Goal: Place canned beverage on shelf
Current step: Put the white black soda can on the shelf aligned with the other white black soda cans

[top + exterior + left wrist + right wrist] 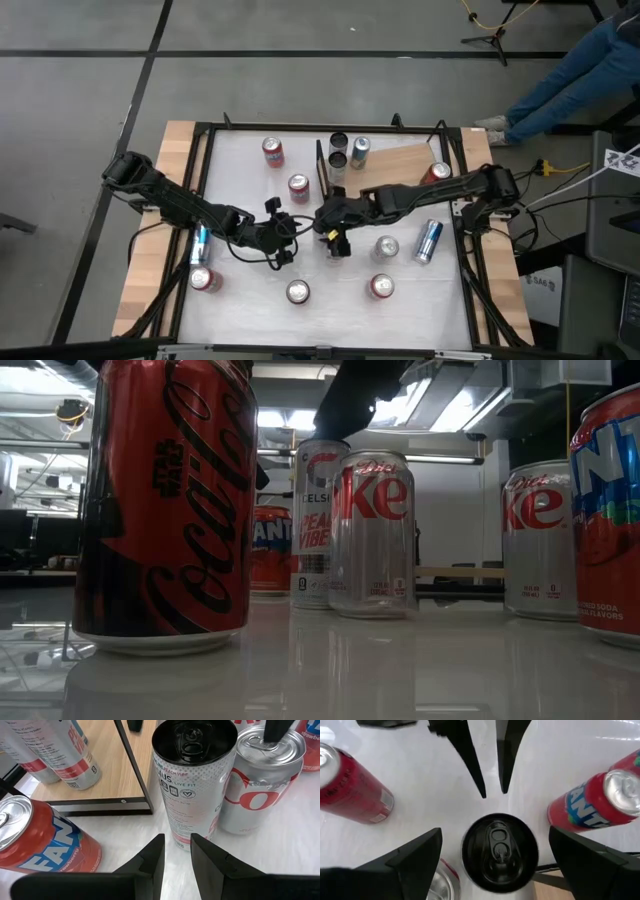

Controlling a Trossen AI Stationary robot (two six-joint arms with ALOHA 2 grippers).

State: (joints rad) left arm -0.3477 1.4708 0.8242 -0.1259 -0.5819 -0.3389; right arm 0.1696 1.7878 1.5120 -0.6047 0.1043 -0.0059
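A tall slim white can with a black top (pixel 192 785) stands upright on the white table, a little in front of the shelf (pixel 400 165), a light-brown board with a thin black frame. My right gripper (pixel 495 829) hovers over this can (pixel 500 850), open wide, one finger on either side of its top without touching. My left gripper (pixel 177 837) points at the can from the table's left. Its fingers stand a narrow gap apart with nothing between them, short of the can. The low view shows the can (pixel 318 525) under a dark arm.
A Diet Coke can (pixel 260 785) stands right beside the slim can, and a Fanta can (pixel 45 845) stands near the shelf frame (pixel 132 765). Three cans (pixel 345 150) stand on the shelf's left end. More cans (pixel 298 292) dot the near table. A person's legs (pixel 570 70) are beyond the far right corner.
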